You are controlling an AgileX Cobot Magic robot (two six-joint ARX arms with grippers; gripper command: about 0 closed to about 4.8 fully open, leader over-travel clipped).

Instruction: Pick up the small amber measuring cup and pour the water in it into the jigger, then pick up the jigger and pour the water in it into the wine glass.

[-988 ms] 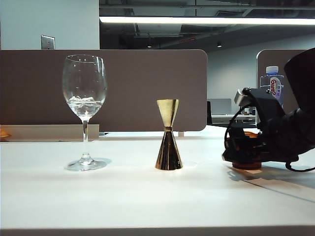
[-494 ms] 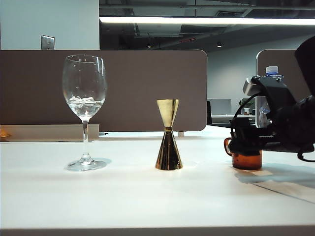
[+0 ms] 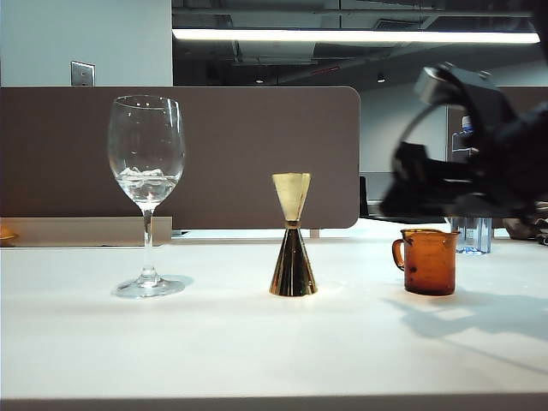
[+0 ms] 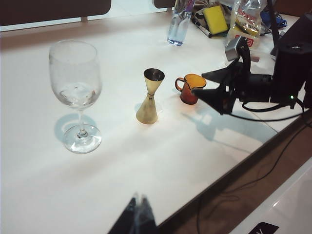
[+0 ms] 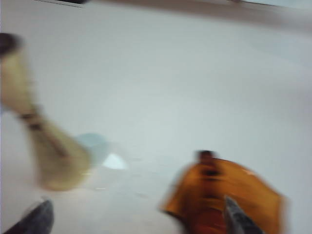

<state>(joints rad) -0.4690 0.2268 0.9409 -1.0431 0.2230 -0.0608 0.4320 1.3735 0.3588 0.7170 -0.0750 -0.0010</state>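
Note:
The small amber measuring cup (image 3: pixel 426 261) (image 4: pixel 191 88) stands upright on the white table, right of the gold jigger (image 3: pixel 292 235) (image 4: pixel 149 97). My right gripper (image 3: pixel 396 199) (image 4: pixel 199 84) hangs open just above the cup and holds nothing. In the blurred right wrist view its fingertips (image 5: pixel 234 217) spread wide, with the cup (image 5: pixel 229 195) and the jigger (image 5: pixel 34 131) below. The wine glass (image 3: pixel 147 197) (image 4: pixel 75 92) stands at the left with some water (image 3: pixel 147 182) in its bowl. My left gripper (image 4: pixel 139 201) is shut and empty over the table's near edge.
A clear plastic water bottle (image 3: pixel 473 233) (image 4: pixel 178 24) stands behind the cup. A yellow sponge (image 4: pixel 215 19) and bags lie at the far edge. A brown partition (image 3: pixel 257 154) runs along the back. Cables (image 4: pixel 263 114) trail by the right arm.
My right gripper opened and rose off the amber cup, which stays standing on the table where it was set. The left arm, jigger and wine glass have not moved.

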